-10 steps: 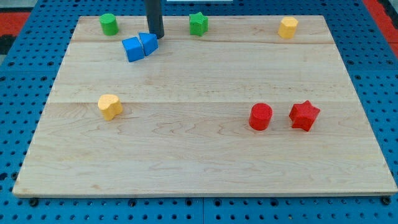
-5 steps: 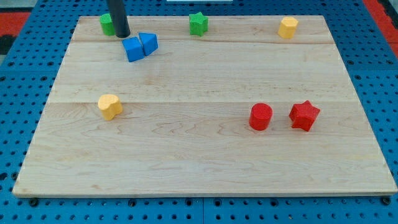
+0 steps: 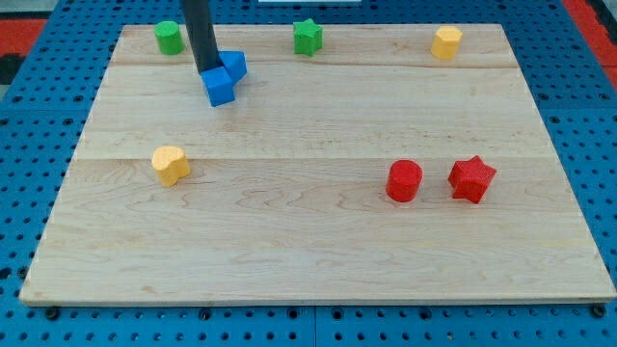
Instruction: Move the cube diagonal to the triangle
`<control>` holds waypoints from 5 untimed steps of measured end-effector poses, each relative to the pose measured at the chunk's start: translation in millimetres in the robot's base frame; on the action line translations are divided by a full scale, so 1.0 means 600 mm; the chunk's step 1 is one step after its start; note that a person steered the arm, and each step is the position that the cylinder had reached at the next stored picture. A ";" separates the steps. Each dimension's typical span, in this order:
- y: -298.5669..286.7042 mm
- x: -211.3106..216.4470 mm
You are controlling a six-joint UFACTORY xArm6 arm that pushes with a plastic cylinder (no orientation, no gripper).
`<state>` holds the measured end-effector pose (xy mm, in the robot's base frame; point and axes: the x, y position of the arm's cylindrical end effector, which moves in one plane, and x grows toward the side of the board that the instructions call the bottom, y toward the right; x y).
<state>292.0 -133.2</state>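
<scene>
Wooden board [image 3: 318, 241]; my tip [image 3: 209, 72] now touches blue cube [image 3: 220, 88], shoved toward blue triangle [image 3: 235, 65]

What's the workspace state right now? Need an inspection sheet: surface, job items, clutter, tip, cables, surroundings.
Surface: wooden board, flat, light planks.
Job's things: blue cube and blue triangle touching, near the view's top left; cube sits below and left of the triangle.
Clutter: green cylinder, green star, yellow block along the top; yellow heart at left; red cylinder and red star at right.
Grippers: none; my tip is against the cube's upper left side.
Cables: nothing seen.
Surroundings: blue perforated base; red strips at the top corners.
</scene>
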 end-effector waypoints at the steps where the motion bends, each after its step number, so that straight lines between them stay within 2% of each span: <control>1: 0.001 0.000; 2: 0.008 -0.004; 5: 0.153 -0.001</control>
<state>291.4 -41.5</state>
